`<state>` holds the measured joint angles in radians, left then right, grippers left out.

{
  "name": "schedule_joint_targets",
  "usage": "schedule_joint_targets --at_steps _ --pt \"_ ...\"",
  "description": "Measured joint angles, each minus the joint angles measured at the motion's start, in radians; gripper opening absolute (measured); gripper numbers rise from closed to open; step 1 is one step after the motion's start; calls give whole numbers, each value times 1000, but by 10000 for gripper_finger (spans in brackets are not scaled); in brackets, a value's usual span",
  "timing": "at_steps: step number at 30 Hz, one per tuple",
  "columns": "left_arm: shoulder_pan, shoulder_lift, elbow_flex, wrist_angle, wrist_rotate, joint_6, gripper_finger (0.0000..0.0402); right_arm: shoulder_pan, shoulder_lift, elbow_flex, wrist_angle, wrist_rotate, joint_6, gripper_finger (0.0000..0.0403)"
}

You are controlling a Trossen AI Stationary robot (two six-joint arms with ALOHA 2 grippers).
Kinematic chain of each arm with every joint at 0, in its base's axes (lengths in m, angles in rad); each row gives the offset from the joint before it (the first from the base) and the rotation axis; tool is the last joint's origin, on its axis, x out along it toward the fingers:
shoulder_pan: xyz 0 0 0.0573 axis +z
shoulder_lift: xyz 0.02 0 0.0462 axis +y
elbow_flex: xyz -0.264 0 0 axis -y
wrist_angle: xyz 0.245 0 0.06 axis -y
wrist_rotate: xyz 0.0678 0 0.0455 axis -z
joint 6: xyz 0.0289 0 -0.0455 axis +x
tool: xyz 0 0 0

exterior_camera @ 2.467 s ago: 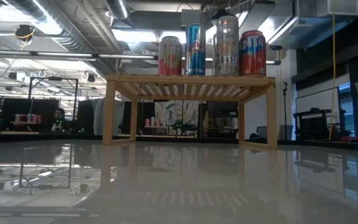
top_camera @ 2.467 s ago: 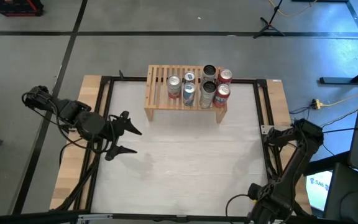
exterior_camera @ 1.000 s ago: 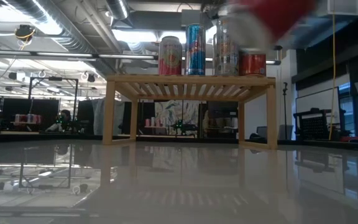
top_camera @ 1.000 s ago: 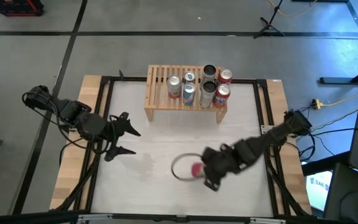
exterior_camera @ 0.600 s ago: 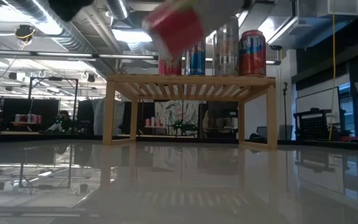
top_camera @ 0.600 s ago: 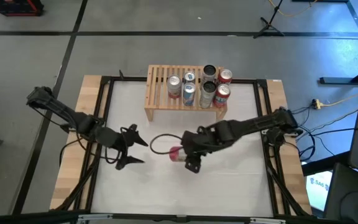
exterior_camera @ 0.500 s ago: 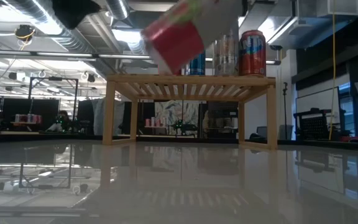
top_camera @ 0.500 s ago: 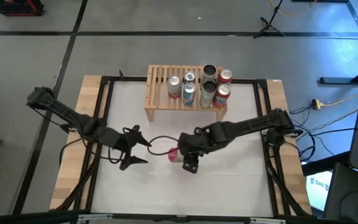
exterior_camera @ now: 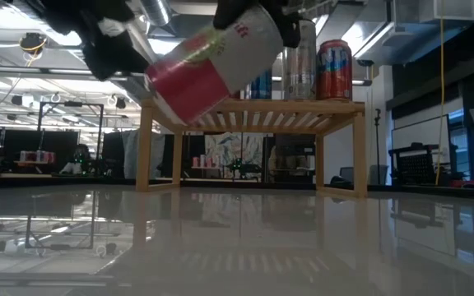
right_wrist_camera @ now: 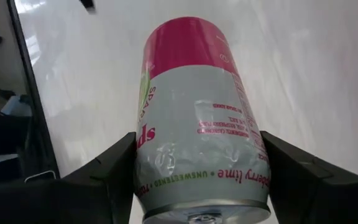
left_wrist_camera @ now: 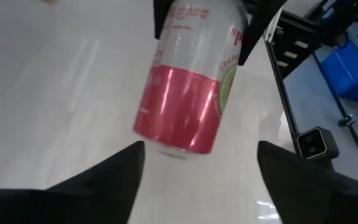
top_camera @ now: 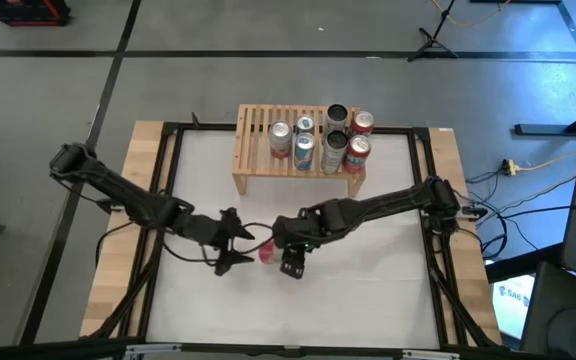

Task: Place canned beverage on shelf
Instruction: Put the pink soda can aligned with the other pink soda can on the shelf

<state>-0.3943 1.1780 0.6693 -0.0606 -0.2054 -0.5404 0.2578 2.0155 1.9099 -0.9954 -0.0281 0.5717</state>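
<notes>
Grey concrete floor surrounds the white counter (top_camera: 298, 300), which sits in a black frame. Going from the left, the left gripper (top_camera: 236, 243) has reached a little farther over the counter than half a second ago, and its fingers (left_wrist_camera: 114, 174) stand spread on either side of the pink end of the can (top_camera: 268, 252) without touching it. The gap between them looks narrower than before.

Between the two sets of fingers, the can hangs in the air, tilted, pink end toward the left fingers and silver top held by the right ones. It has travelled leftward since the earlier frames and now fills more of the low view (exterior_camera: 212, 62).

To the right, the right gripper (top_camera: 290, 250) pinches the can's grey-white upper half, one of its fingers (right_wrist_camera: 107, 168) pressed on each side. Its arm stretches across from the counter's right edge, farther left than before.

Beyond the fingers, at the counter's far edge, the shelf (top_camera: 258, 125) carries seven upright cans (top_camera: 304, 152) grouped on its right part, unchanged; its left part is bare slats.
</notes>
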Motion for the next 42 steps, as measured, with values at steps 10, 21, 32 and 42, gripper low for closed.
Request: schedule_joint_targets --at_steps 10,21,32,42 --pt "30 110 0 99 17 75 147 -3 14 0 9 -22 1 260" --pt "29 241 2 181 37 106 79 -2 17 -3 41 -17 -4 260" --pt "32 271 -1 193 41 127 74 -10 21 -2 163 67 -21 259" --pt "35 183 -1 74 65 94 74 -7 28 3 164 160 -49 259"
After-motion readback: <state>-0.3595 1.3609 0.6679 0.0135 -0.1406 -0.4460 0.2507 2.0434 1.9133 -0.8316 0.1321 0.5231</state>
